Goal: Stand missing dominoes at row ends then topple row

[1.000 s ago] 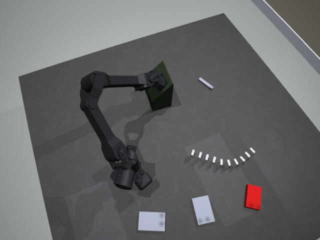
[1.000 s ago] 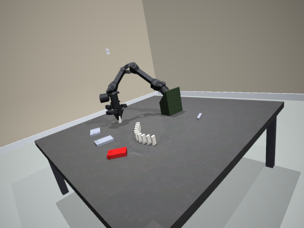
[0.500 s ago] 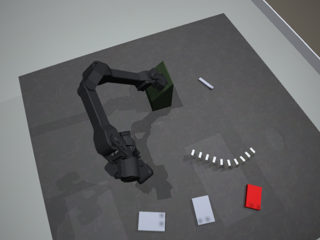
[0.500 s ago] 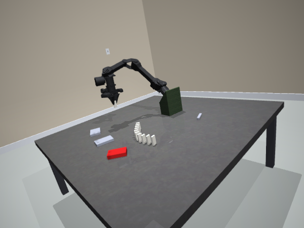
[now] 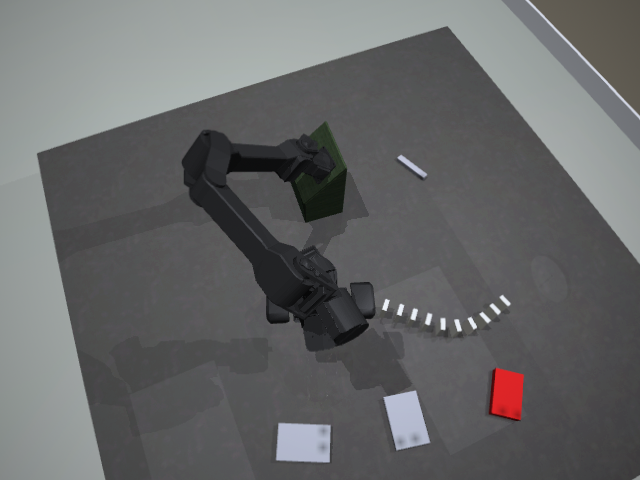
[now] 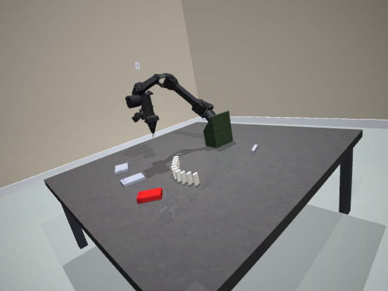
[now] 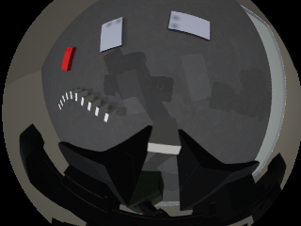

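Note:
Several white dominoes stand upright in a curved row (image 5: 443,324) (image 6: 183,177) (image 7: 97,111), at right of centre in the top view and at left in the wrist view. My gripper (image 6: 153,133) (image 7: 165,131) points down, shut on a white domino (image 6: 153,136) (image 7: 164,149) gripped by its narrow sides. It hangs well above the table, off the row's end nearest the arm. In the top view the arm hides the fingertips and the held domino.
A red block (image 5: 506,394) (image 6: 149,195) (image 7: 68,58) and two pale flat blocks (image 5: 406,420) (image 6: 133,179) (image 7: 111,34) lie on the row's outer side. A thin pale bar (image 5: 412,166) (image 6: 254,148) lies beyond the green wedge (image 5: 325,196) (image 6: 222,130) (image 7: 152,184) at the arm's base.

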You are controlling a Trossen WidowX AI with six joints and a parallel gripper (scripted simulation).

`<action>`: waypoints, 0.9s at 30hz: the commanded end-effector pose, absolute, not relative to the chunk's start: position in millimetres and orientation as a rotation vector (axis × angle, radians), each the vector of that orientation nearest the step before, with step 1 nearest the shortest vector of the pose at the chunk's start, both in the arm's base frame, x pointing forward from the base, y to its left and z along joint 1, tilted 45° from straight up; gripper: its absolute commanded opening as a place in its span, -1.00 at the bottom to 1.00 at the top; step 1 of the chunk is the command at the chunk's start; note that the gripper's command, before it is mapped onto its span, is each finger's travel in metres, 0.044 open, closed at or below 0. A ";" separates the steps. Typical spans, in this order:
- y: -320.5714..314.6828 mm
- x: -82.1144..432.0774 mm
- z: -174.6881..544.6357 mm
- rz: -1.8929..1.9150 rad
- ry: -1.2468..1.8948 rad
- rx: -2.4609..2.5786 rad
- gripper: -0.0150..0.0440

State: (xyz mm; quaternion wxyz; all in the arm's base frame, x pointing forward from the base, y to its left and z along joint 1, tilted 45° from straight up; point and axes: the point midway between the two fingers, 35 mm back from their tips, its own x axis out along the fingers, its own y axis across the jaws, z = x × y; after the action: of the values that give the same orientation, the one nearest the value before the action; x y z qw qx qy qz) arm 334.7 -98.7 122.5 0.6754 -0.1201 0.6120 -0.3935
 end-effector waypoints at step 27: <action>-53.5 311.9 -31.5 0.026 1.795 -1.157 -0.13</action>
State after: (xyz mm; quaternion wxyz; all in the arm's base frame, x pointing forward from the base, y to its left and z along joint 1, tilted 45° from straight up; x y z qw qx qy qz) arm 316.5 -42.0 -19.4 0.4899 -0.4729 0.7323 0.0086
